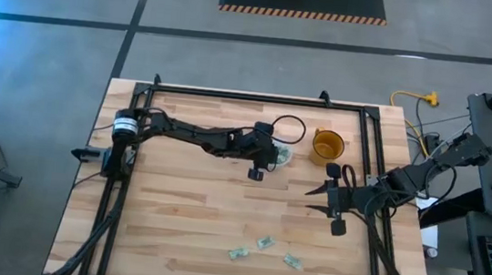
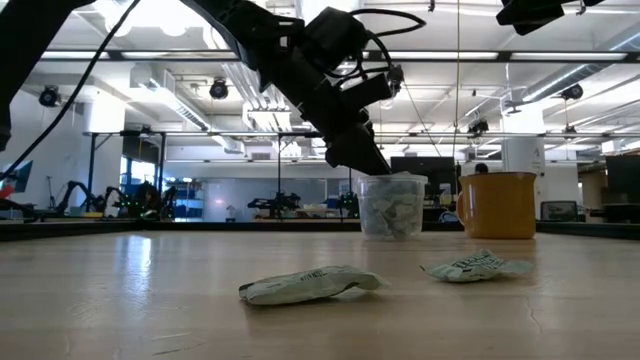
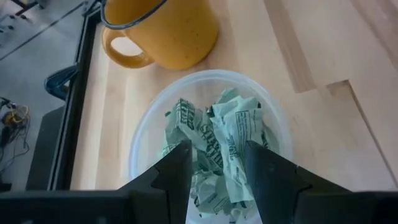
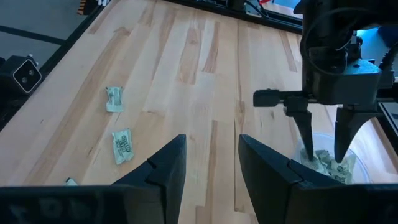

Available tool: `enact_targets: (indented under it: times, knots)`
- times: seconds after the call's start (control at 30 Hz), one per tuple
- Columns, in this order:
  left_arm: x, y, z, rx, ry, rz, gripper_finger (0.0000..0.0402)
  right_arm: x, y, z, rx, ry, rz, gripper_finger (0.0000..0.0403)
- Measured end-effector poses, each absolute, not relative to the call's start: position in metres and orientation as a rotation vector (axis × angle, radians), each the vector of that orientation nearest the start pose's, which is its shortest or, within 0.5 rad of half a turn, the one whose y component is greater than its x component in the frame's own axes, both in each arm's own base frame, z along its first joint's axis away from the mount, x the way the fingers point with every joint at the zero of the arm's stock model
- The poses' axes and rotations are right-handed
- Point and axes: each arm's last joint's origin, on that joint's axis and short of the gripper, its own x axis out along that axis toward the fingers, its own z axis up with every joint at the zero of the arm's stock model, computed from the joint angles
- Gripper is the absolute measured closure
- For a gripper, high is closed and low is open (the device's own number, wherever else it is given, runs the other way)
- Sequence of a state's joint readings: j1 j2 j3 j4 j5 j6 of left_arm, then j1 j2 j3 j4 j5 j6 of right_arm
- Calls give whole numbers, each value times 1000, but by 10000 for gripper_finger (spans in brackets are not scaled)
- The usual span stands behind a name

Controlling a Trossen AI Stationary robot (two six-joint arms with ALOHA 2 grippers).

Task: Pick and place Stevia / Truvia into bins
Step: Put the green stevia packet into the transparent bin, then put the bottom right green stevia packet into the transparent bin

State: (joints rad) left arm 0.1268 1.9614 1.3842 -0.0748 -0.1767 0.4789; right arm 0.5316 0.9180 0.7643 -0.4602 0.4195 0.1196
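The left gripper (image 3: 214,177) hangs just above the clear cup (image 3: 146,134), its fingers parted and empty as far as the wrist view lets me judge; crumpled green-and-white sachets (image 3: 217,140) fill the cup. The right gripper (image 1: 324,196) hovers over bare wood near the table's right side, fingers spread, holding nothing. The wooden table (image 1: 183,213) carries an orange mug (image 1: 327,144) just beside the cup, and three loose sachets (image 1: 264,243) lie near the front edge. The left arm reaches across the back of the table.
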Motion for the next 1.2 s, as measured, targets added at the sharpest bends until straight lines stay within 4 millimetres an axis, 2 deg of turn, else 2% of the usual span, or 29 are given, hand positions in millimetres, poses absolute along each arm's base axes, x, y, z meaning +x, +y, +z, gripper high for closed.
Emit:
enact_targets:
  times: [0.17,0.4,0.5,0.63,0.8,0.93,1.0,1.2]
  knots:
    - [432,62,209,485,711,169,270,168,85,281,-164,550,75,266]
    - [434,64,226,492,667,245,270,168,85,281,-165,550,75,266]
    - [432,62,235,455,639,260,270,168,85,281,-163,551,75,266]
    - [419,55,252,403,645,248,270,167,86,276,-130,566,91,266]
    - [395,30,269,346,694,158,270,165,89,261,-31,648,209,266]
    - [372,2,272,333,724,75,270,162,92,242,78,699,237,266]
    - [358,-12,267,342,755,32,270,164,94,235,100,697,234,266]
    - [324,-45,255,325,707,-44,270,178,105,214,131,683,246,266]
